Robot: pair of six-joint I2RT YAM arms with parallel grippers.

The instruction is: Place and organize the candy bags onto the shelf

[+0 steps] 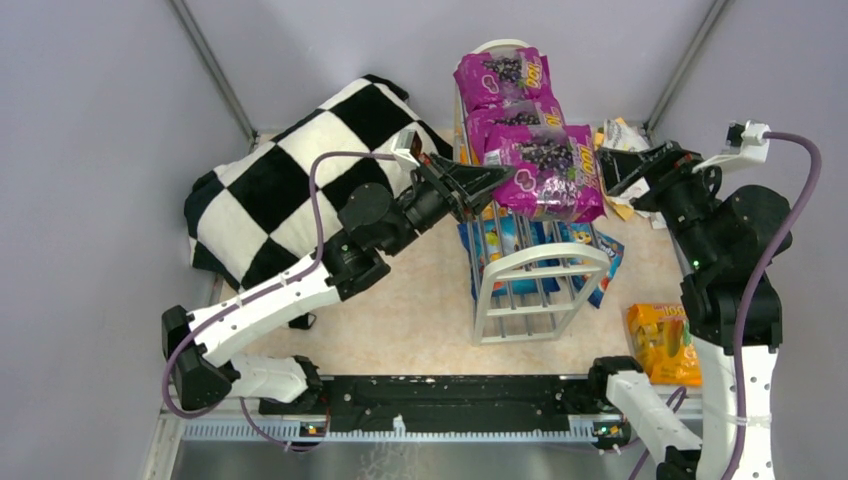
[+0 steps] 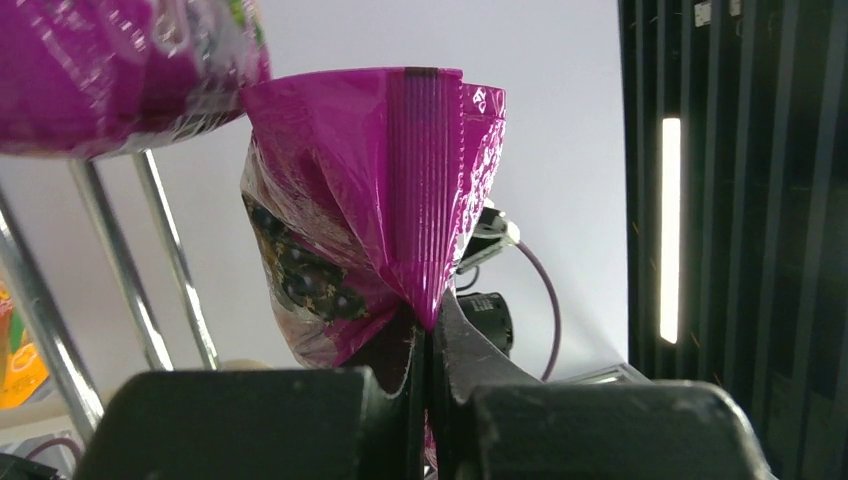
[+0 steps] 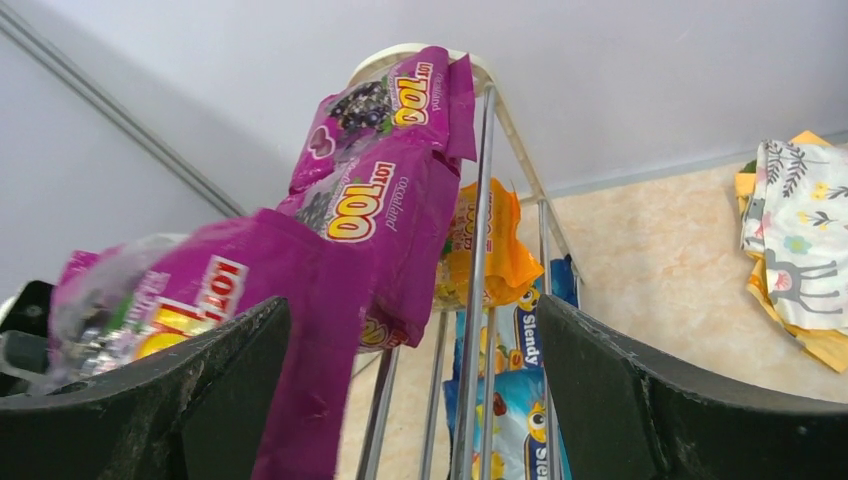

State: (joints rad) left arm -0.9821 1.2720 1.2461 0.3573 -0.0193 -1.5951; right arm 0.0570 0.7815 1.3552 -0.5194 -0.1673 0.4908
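Observation:
The white wire shelf (image 1: 530,290) stands mid-table, and two purple candy bags lie in a row on its top tier, with a third held above it. My left gripper (image 1: 505,180) is shut on the left edge seal of the nearest purple bag (image 1: 550,170). In the left wrist view the gripper (image 2: 432,325) pinches the crimped seam of that bag (image 2: 380,180). My right gripper (image 1: 612,172) is open and empty, just beside the bag's right edge. In the right wrist view the gripper (image 3: 410,320) frames the bag (image 3: 260,290) and the shelf rods (image 3: 478,250). Blue bags (image 1: 505,235) and an orange one (image 3: 490,240) lie on lower tiers.
A black-and-white checkered pillow (image 1: 300,170) lies at the back left. An orange candy bag (image 1: 662,342) lies on the table at the front right, by the right arm. Patterned packets (image 1: 622,135) lie at the back right, behind the right gripper.

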